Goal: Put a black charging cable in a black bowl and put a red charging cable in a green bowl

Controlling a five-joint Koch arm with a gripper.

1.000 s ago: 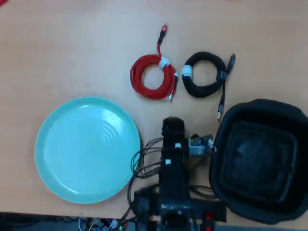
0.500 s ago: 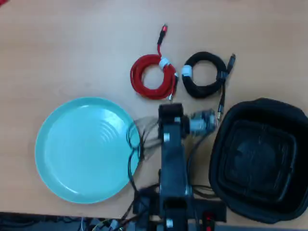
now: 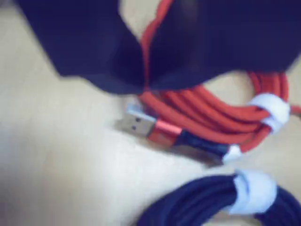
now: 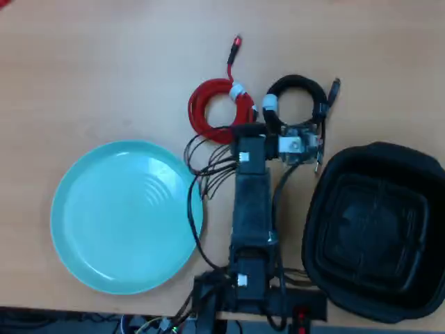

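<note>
Gripper (image 4: 259,126), jaw state unclear, hovers over the coiled red charging cable (image 4: 217,110); the coiled black charging cable (image 4: 295,97) lies right of it, between turquoise round dish (image 4: 90,209) and black rounded-square bowl (image 4: 375,229).

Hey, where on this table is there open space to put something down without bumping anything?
In the overhead view the table is bare across its top left, above the green bowl, and along the top right, above the black bowl. It is crowded mid-table, where the arm reaches over the red charging cable and the black charging cable.
</note>
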